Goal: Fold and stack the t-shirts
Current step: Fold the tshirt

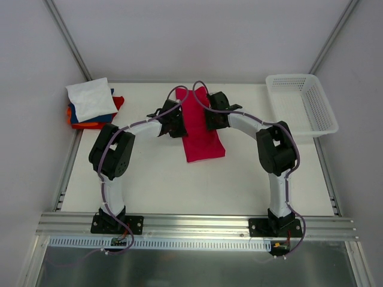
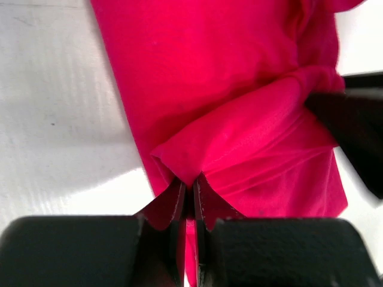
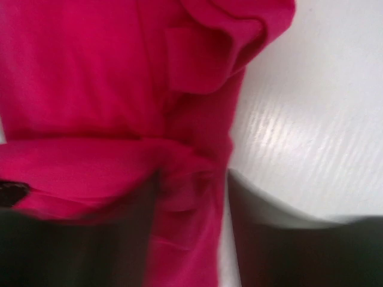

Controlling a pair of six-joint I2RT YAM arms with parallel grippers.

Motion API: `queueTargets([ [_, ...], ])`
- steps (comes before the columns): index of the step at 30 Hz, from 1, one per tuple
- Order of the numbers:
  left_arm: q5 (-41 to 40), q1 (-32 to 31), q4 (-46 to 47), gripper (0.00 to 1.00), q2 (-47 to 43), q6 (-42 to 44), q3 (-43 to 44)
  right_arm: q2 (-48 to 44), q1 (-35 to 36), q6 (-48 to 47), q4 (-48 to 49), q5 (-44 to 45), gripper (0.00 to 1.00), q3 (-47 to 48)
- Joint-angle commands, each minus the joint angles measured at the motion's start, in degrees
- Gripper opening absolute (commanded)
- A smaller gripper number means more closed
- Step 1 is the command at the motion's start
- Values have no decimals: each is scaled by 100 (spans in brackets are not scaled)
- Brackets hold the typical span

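Observation:
The crimson-red t-shirt (image 1: 201, 136) lies mid-table, folded into a long narrow strip running away from me. My left gripper (image 1: 178, 122) sits at the strip's left edge, shut on a pinched fold of the red cloth (image 2: 192, 185). My right gripper (image 1: 209, 117) is at the strip's right edge, opposite the left one. In the blurred right wrist view its jaws stand apart, with red cloth (image 3: 190, 197) lying loose between them and a sliver of table showing beside the right finger. A stack of folded t-shirts (image 1: 93, 103), white on top of blue, orange and red, sits at the far left corner.
A white plastic mesh basket (image 1: 302, 104) stands at the far right of the table, overhanging its edge. The white table (image 1: 179, 185) shows bare between the red strip and the arm bases. The right arm's dark finger (image 2: 353, 128) shows at the right of the left wrist view.

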Motion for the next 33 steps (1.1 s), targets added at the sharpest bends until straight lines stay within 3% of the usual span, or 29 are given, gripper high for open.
queueTargets([
  [1, -85, 169, -120, 0, 152, 111, 154, 12, -106, -112, -151, 111, 64, 229],
  [2, -85, 178, -129, 0, 170, 119, 171, -14, -115, -121, -186, 103, 68, 229],
  [4, -103, 186, -129, 21, 170, 128, 171, -93, -106, -130, -204, 137, 80, 168],
  [5, -129, 186, -138, 45, 170, 128, 163, -216, -115, -121, -213, 172, 85, 141],
  [6, -129, 195, -138, 98, 144, 146, 154, -286, -106, -130, -230, 190, 89, 115],
  [7, -112, 195, -129, 99, 74, 155, 145, -383, -106, -147, -248, 208, 94, 45],
  [11, -173, 195, -129, 99, -295, 137, -126, -1041, -106, -156, -309, 313, 99, -227],
  [18, -138, 143, -120, 99, -1297, 23, -829, -2166, 86, 28, -283, 383, 100, -1114],
  [23, -261, -243, -129, 99, -1991, -205, -1549, -2756, 359, 239, -196, 489, 99, -1801],
  [24, -331, -305, -129, 99, -2044, -223, -1621, -2800, 429, 248, -178, 463, 87, -1976],
  [26, -340, -454, -129, 99, -2071, -311, -1762, -2845, 482, 422, -108, 367, 45, -2117],
  [27, -340, -490, -129, 99, -2010, -320, -1780, -2845, 517, 459, -64, 349, 11, -2257],
  [28, -340, -551, -129, 99, -1975, -329, -1788, -2827, 527, 494, 15, 331, 2, -2311],
  [33, -498, -937, -120, 99, -1686, -373, -1692, -2687, 597, 652, 191, 226, 0, -2504],
])
